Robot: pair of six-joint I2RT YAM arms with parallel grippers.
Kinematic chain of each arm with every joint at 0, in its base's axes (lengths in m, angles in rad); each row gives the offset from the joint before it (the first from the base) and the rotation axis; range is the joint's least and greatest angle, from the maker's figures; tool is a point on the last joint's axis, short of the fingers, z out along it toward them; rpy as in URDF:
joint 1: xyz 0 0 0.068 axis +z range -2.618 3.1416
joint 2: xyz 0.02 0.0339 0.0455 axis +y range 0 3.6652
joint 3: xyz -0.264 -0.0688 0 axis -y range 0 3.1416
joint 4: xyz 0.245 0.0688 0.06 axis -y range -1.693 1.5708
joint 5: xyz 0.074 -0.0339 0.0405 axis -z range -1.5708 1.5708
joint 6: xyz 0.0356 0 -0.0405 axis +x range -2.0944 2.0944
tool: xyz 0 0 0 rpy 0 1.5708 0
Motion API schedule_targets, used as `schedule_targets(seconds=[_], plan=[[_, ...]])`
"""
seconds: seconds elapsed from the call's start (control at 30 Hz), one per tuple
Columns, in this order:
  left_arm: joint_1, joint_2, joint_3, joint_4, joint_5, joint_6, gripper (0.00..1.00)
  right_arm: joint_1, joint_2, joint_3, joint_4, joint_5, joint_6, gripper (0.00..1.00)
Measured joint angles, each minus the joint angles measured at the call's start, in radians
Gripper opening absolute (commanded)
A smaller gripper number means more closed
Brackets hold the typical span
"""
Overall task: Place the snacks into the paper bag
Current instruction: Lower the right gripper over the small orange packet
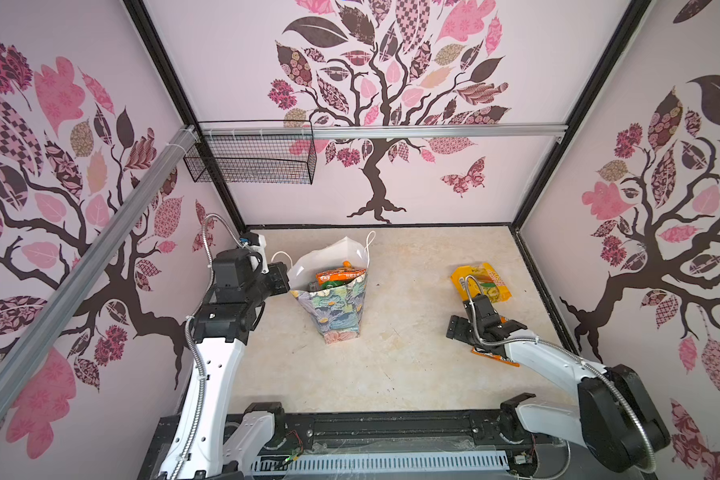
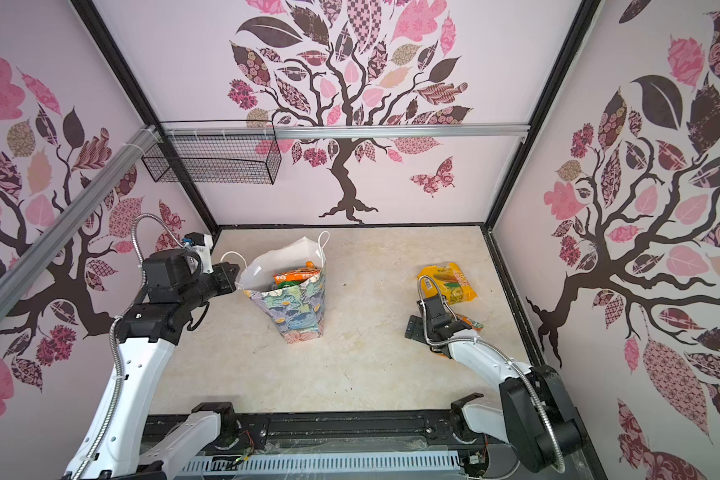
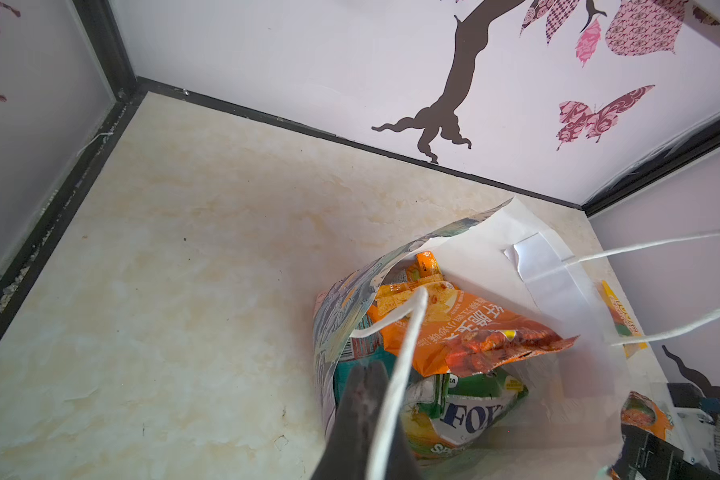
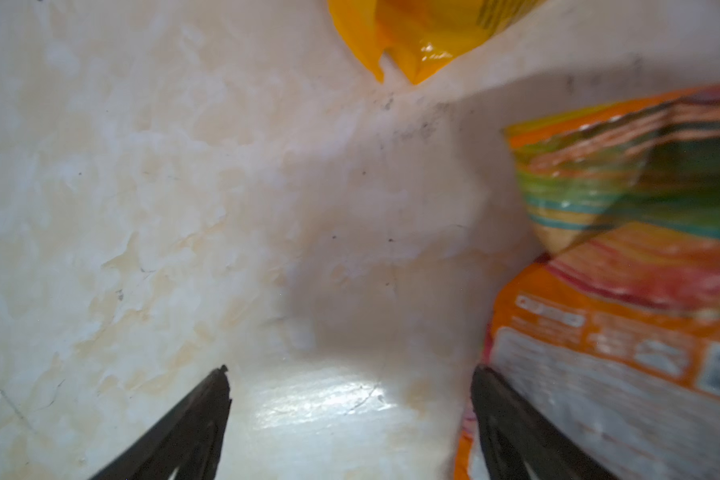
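Note:
The paper bag stands upright on the left part of the table with its mouth open and several snacks inside. An orange packet lies on top of a green-and-white one. My left gripper is shut at the bag's left rim. A white cord handle runs along its fingers; I cannot tell whether it is pinched. My right gripper hangs open, low over the table. One finger sits at the edge of an orange packet. A yellow packet lies just beyond.
A black wire basket hangs on the back wall at the left, well above the table. Patterned walls close in the table on three sides. The right wall stands close to the two loose packets. The arm bases sit along the front edge.

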Motion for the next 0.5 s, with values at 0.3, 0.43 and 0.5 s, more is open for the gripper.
schedule_targets(seconds=[0.3, 0.43, 0.5], plan=[[0.001, 0.000, 0.000, 0.000, 0.000, 0.000, 0.04, 0.022, -0.008, -0.005, 0.002, -0.048, 0.025, 0.91], [0.001, 0.000, 0.000, 0.000, 0.006, 0.000, 0.04, 0.015, -0.117, 0.001, -0.051, 0.135, 0.043, 0.95], [0.001, 0.002, 0.000, 0.000, 0.008, 0.000, 0.04, -0.014, -0.162, 0.001, -0.063, 0.198, 0.047, 0.96]])
